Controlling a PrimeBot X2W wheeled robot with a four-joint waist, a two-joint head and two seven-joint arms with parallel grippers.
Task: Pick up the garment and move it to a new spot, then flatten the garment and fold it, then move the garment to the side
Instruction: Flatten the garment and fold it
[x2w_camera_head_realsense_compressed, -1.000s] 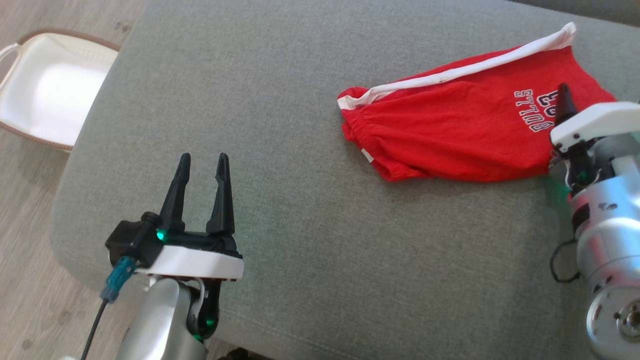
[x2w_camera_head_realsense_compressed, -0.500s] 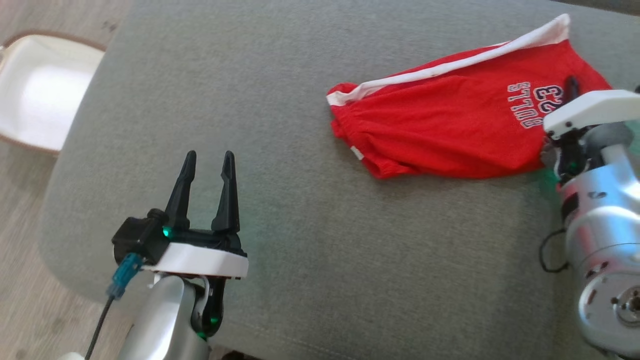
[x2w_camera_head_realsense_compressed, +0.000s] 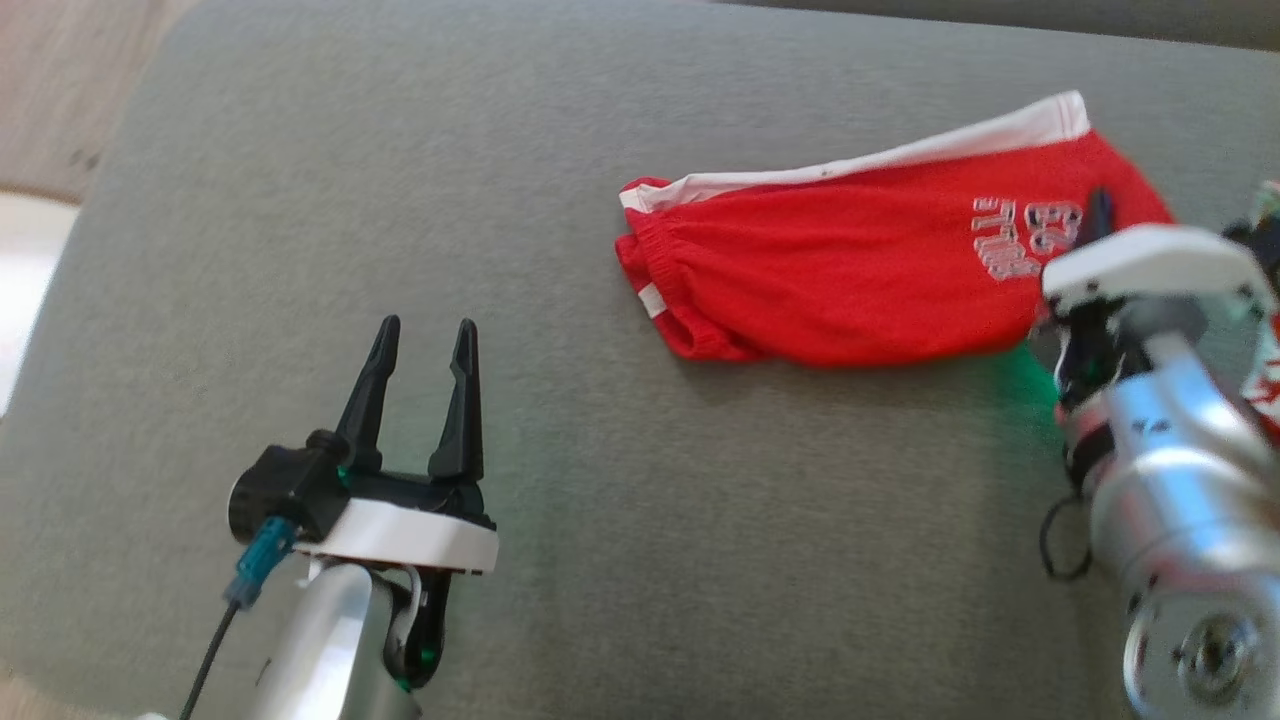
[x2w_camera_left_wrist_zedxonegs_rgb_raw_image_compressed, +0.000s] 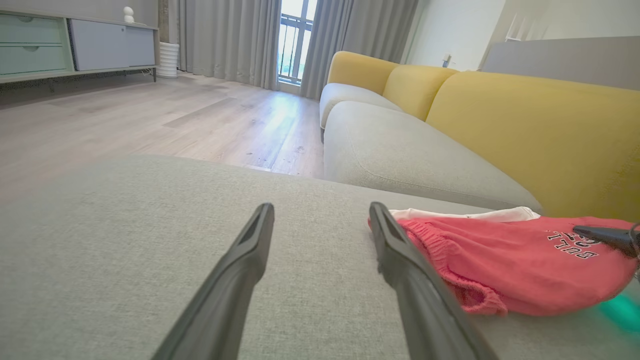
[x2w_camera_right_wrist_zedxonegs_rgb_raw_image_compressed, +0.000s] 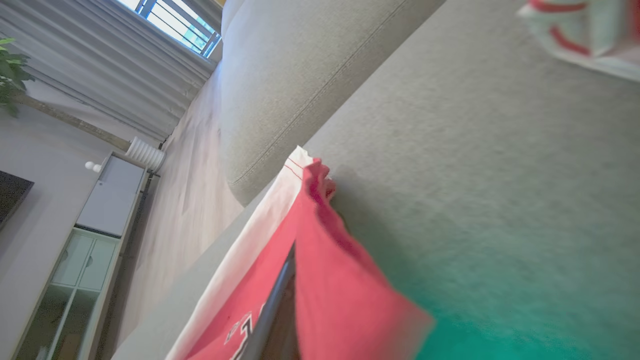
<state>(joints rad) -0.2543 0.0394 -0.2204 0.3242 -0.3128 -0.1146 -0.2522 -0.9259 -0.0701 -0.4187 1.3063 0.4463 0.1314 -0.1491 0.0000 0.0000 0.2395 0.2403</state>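
Observation:
The garment is a pair of red shorts with a white side stripe and white lettering, lying on the grey seat cushion. My right gripper is at its right end, shut with the red cloth pinched between the fingers; in the right wrist view one dark finger is wrapped by the garment. My left gripper stands open over bare cushion, well left of the shorts. In the left wrist view the left gripper holds nothing, with the garment just to its right.
Another white and red cloth lies at the cushion's right edge. A white basket shows at the far left on the floor. A yellow backrest, a second grey seat, wooden floor and a cabinet lie beyond.
My right gripper has shut on the right end of the garment. The head camera has shifted, sliding the basket toward the left edge. The left gripper stays open.

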